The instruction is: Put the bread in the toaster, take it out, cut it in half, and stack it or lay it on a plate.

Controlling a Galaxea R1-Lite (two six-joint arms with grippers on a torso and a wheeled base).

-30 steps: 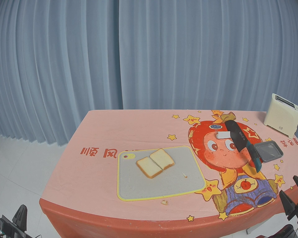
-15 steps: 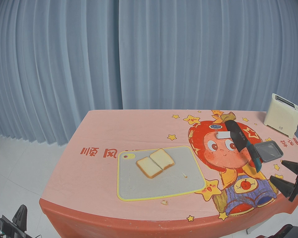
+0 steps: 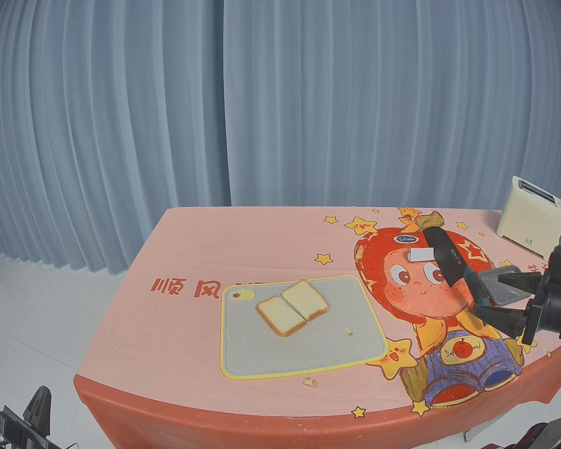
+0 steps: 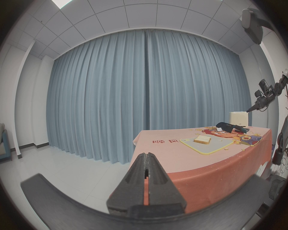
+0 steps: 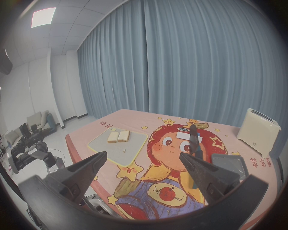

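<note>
Blue curtain behind, pink cartoon-print table in front: bread cut, not yet plated.
The two bread halves lie side by side on the cutting board, so I judge the cutting done. My right gripper hovers with its jaws spread wide over the knife handle, just beside the grey tray. My left gripper hangs closed and empty, low beside the table. The toaster stands at the far right corner.

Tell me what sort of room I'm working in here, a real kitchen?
Likely not: it looks like a lab or demo room staged for kitchen work. A floor-length blue curtain covers the wall, the ceiling is office-style panels, and the toaster and cutting board sit on a cartoon-print tablecloth.
</note>
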